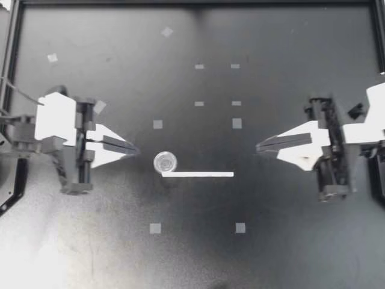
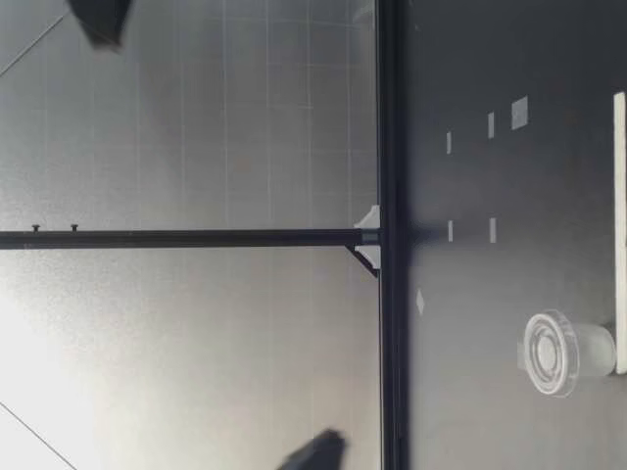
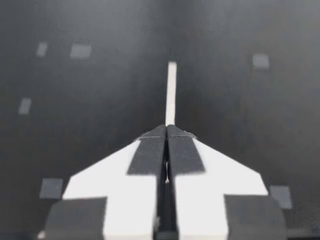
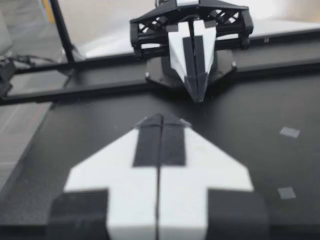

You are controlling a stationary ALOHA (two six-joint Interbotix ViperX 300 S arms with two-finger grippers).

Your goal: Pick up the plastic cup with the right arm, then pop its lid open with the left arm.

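Observation:
My left gripper [image 1: 137, 150] hovers left of centre, its fingers pressed together with nothing between them. A small clear cup [image 1: 165, 162] stands upright just ahead of its tip, touching the left end of a white strip [image 1: 197, 174] that lies flat on the black table. My right gripper [image 1: 258, 147] is also shut and empty, pointing left, about level with the strip's right end. In the low view the cup [image 2: 560, 352] stands beside the strip [image 2: 619, 230]. The left wrist view shows the shut left gripper [image 3: 167, 127] with the strip [image 3: 171, 92] ahead; the cup is hidden there. The right wrist view shows the right gripper [image 4: 161, 117] facing the left gripper [image 4: 197, 95].
Small grey tape squares [image 1: 157, 124] dot the table [image 1: 289, 241], among them some [image 1: 155, 228] near the front. A black frame rail [image 1: 192, 2] runs along the back edge and a post [image 2: 186, 237] rises behind it.

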